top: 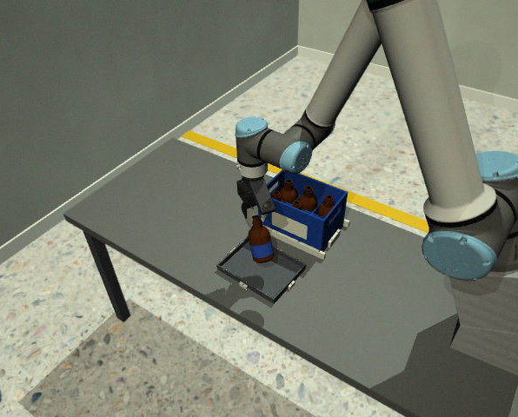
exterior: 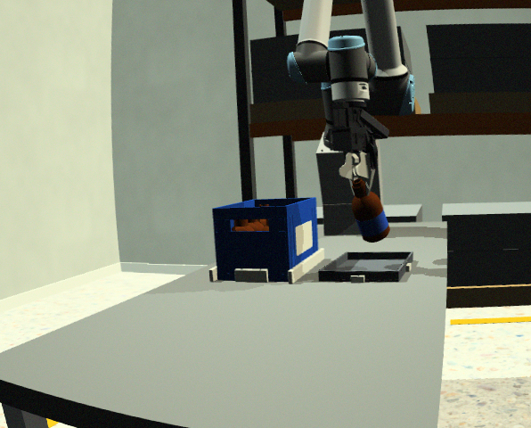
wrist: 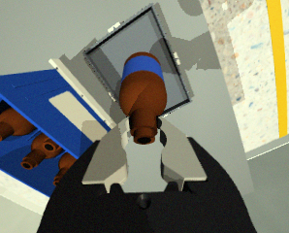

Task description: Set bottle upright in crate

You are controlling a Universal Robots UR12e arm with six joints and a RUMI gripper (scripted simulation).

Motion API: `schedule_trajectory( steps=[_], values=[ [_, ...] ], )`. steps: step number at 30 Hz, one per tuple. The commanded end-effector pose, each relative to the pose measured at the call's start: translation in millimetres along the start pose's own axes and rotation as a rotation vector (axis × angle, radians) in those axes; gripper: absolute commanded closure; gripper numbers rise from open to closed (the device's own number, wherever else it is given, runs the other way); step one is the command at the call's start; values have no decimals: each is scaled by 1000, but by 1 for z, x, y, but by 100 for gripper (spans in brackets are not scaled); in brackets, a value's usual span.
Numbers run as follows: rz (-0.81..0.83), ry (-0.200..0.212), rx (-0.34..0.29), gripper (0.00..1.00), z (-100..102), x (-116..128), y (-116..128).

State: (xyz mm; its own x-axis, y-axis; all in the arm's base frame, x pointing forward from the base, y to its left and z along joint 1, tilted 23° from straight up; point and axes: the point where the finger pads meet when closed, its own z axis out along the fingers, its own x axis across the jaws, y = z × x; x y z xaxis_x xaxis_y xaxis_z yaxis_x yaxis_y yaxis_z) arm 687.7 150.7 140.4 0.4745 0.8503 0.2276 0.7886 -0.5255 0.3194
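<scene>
My gripper [top: 253, 214] is shut on the neck of a brown bottle with a blue label [top: 260, 240]. The bottle hangs neck up, slightly tilted, in the air above the black tray [top: 262, 269]. In the exterior view the bottle [exterior: 369, 211] hangs well above the tray [exterior: 364, 266], to the right of the blue crate [exterior: 265, 237]. In the wrist view the fingers grip the bottle neck [wrist: 144, 128], with the tray below and the crate [wrist: 35, 131] to the left. The crate [top: 308, 206] holds several upright brown bottles.
The crate sits in a pale holder frame [top: 327, 244] right behind the tray. The table's edge [top: 160, 269] runs close in front of the tray. Dark shelving [exterior: 486, 92] stands behind the table.
</scene>
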Motion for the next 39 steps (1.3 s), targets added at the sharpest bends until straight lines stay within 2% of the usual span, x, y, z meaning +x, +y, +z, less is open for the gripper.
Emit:
schedule_trajectory(
  steps=[1, 22, 30, 39],
  values=[
    [0, 1, -1, 100, -1, 0, 1],
    [9, 1, -1, 100, -1, 0, 1],
    [68, 1, -1, 100, -1, 0, 0],
    [207, 1, -1, 100, -1, 0, 0]
  ],
)
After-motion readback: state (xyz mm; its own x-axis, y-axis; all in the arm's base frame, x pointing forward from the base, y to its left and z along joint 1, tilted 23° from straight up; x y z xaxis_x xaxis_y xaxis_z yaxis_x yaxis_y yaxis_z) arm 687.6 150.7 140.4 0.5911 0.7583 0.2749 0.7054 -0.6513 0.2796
